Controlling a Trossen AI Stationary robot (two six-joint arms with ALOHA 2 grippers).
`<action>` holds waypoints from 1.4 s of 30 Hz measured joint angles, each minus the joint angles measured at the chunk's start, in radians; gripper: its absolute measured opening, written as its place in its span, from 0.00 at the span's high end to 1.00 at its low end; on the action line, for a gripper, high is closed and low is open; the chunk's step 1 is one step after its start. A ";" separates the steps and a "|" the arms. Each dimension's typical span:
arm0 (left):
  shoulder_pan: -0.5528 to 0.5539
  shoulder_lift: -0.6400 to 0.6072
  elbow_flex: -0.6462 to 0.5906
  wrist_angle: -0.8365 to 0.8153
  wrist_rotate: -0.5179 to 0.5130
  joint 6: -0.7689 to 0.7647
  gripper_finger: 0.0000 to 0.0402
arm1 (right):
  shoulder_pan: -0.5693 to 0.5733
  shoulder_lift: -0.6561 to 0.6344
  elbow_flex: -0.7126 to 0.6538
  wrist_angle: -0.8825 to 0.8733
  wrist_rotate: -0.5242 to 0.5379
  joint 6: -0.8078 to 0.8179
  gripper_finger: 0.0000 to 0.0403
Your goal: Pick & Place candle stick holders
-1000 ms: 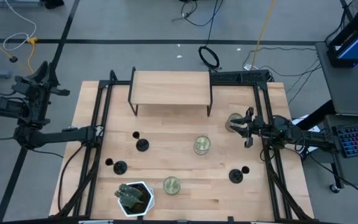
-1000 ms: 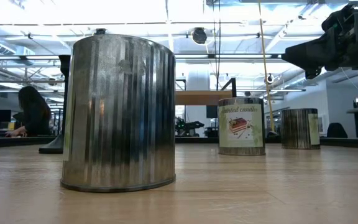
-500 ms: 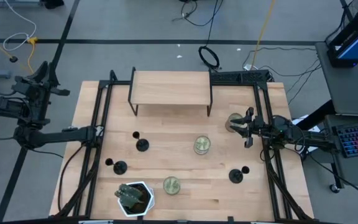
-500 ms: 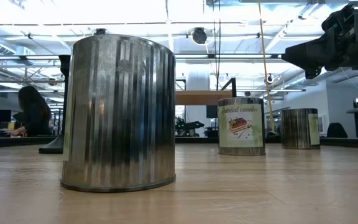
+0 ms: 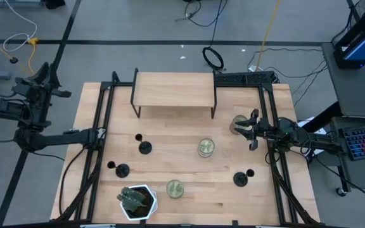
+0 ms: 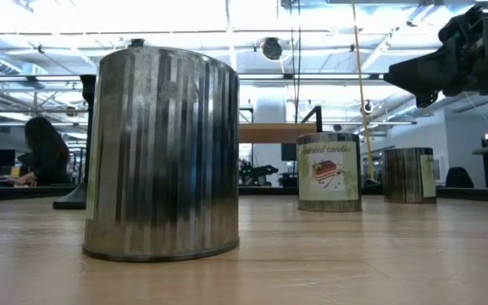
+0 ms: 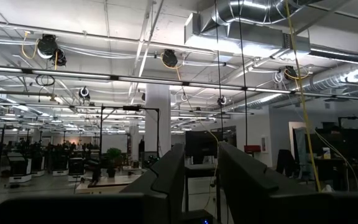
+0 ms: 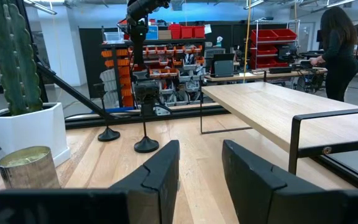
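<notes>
Three black candle stick holders stand upright on their disc bases on the wooden table: one at centre left, one nearer the front left, one at the front right. Two of them show in the right wrist view. My right gripper is open and empty, raised above the table's right side, pointing toward its left edge. My left gripper is open and empty, folded back beyond the table's left edge.
Three pale ribbed tins stand on the table: one beside my right gripper, one at the centre, one at the front. A white pot with a cactus stands front left. A wooden shelf on black legs stands at the far edge.
</notes>
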 joint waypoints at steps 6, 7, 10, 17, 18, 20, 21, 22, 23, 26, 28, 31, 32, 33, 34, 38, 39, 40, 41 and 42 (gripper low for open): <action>0.000 0.000 0.000 0.000 0.000 0.000 0.74 | 0.000 0.000 0.000 0.001 0.000 -0.029 0.72; 0.000 0.000 0.000 0.000 0.000 0.000 0.74 | 0.000 0.000 0.000 0.002 0.000 -0.039 0.72; 0.000 0.000 0.000 0.000 0.001 -0.022 0.74 | 0.000 0.000 0.000 0.005 0.000 -0.041 0.72; 0.000 -0.001 0.001 -0.140 -0.086 -0.312 0.74 | 0.000 0.000 0.000 0.103 0.000 -0.020 0.72; -0.001 -0.001 0.001 -0.222 -0.109 -0.370 0.74 | 0.000 0.000 0.000 0.124 0.000 -0.020 0.72; -0.006 -0.001 -0.001 -0.420 -0.119 -0.486 0.74 | 0.000 0.000 0.000 0.162 0.000 -0.013 0.72; -0.006 0.000 -0.006 -0.511 -0.100 -0.550 0.74 | 0.000 0.000 0.000 0.174 0.000 -0.003 0.72; -0.006 0.000 -0.011 -0.593 -0.060 -0.618 0.74 | 0.000 0.000 0.000 0.186 0.000 0.009 0.72; -0.005 0.000 -0.016 -0.650 0.000 -0.688 0.74 | 0.000 0.000 0.000 0.194 0.000 0.014 0.72; -0.005 0.000 -0.039 -0.724 0.242 -0.810 0.74 | -0.001 0.002 0.000 0.236 0.017 -0.035 0.72; -0.006 0.000 -0.071 -0.727 0.420 -0.837 0.74 | -0.001 0.002 0.000 0.269 0.032 -0.067 0.72; -0.006 0.000 -0.138 -0.678 0.624 -0.837 0.74 | 0.002 0.012 0.000 0.279 -0.036 0.034 0.72; -0.006 0.000 -0.166 -0.652 0.663 -0.840 0.74 | 0.003 0.016 0.000 0.276 -0.083 0.075 0.72; -0.005 0.000 -0.193 -0.621 0.695 -0.845 0.74 | 0.004 0.021 0.000 0.276 -0.134 0.106 0.72; -0.005 0.000 -0.222 -0.585 0.724 -0.855 0.74 | 0.008 0.027 0.000 0.280 -0.188 0.127 0.72; -0.005 0.000 -0.305 -0.495 0.802 -0.863 0.74 | 0.038 0.061 0.000 0.343 -0.403 0.132 0.72; -0.005 0.000 -0.317 -0.485 0.810 -0.857 0.74 | 0.047 0.072 0.000 0.370 -0.436 0.128 0.72; -0.005 0.001 -0.325 -0.479 0.812 -0.856 0.74 | 0.058 0.085 0.000 0.389 -0.471 0.126 0.72; -0.005 0.000 -0.330 -0.474 0.812 -0.858 0.74 | 0.068 0.098 0.000 0.401 -0.495 0.126 0.72; -0.005 0.001 -0.331 -0.472 0.812 -0.863 0.74 | 0.078 0.112 0.000 0.411 -0.518 0.126 0.72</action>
